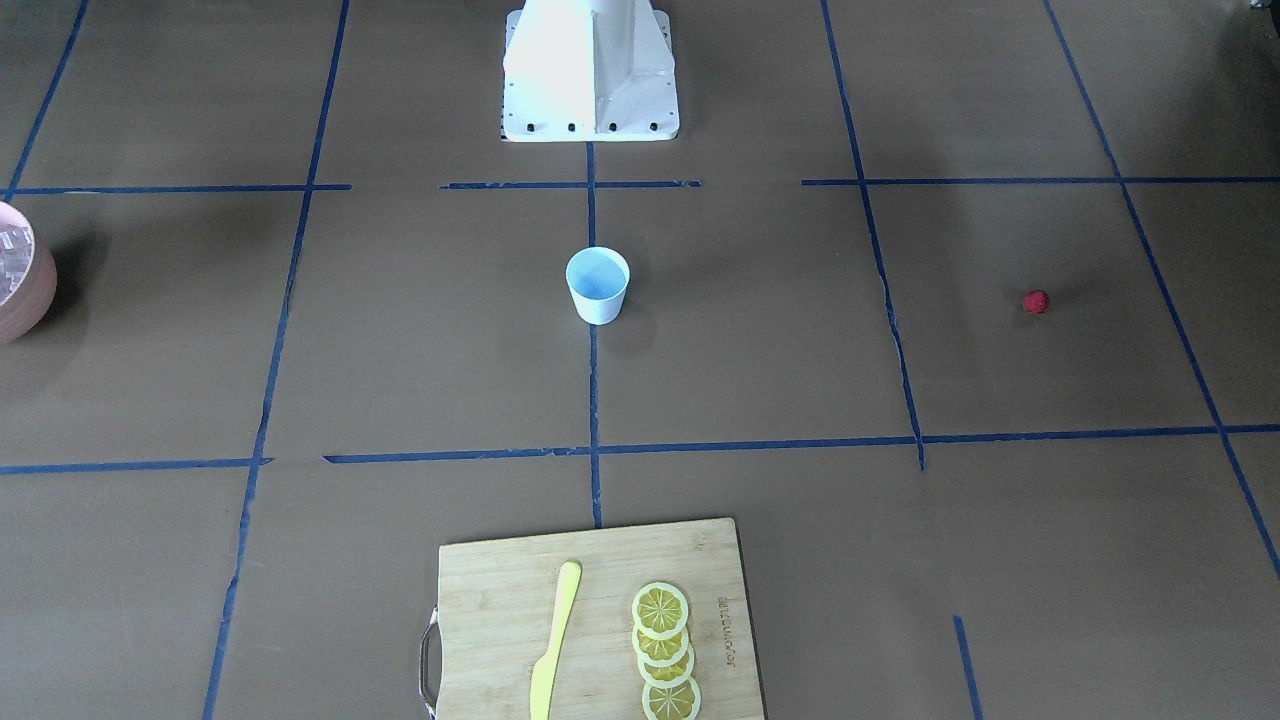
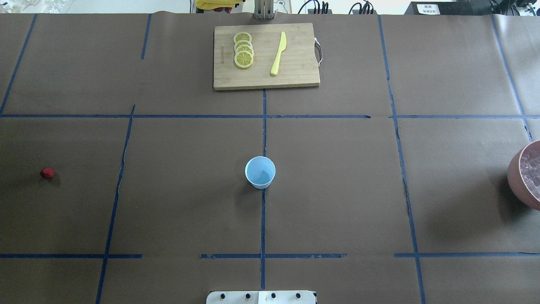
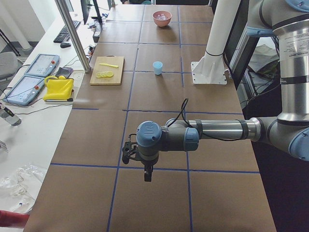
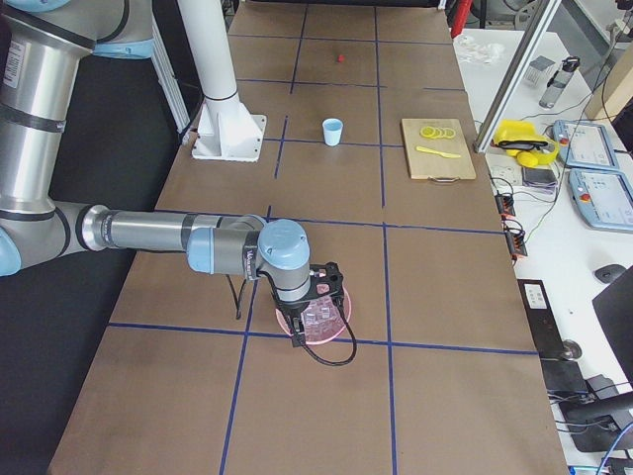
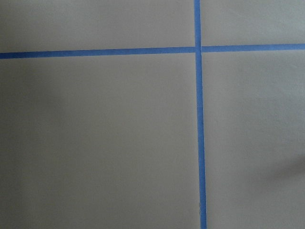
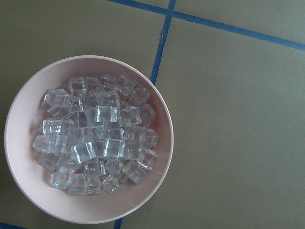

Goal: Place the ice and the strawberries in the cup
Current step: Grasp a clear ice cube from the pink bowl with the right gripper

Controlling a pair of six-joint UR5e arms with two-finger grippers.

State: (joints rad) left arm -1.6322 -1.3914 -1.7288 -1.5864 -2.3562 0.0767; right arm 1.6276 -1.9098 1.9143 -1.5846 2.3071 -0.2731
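Note:
The pale-blue cup [image 2: 260,172] stands upright and empty at the table's middle, also seen in the front view [image 1: 598,285]. A small red strawberry [image 2: 47,172] lies alone on the robot's left side [image 1: 1036,301]. Several clear ice cubes [image 6: 97,140] fill a pinkish bowl [image 6: 162,114] at the table's right edge [image 2: 523,185]. My right gripper [image 4: 328,285] hangs over that bowl; my left gripper [image 3: 128,152] hovers above bare table near the left end. Each gripper shows in a side view only, so I cannot tell whether either is open or shut.
A wooden cutting board [image 2: 295,71] at the far side carries lemon slices [image 2: 243,50] and a yellow knife [image 2: 278,54]. The white robot base [image 1: 590,70] stands at the near edge. Blue tape lines cross the brown table cover.

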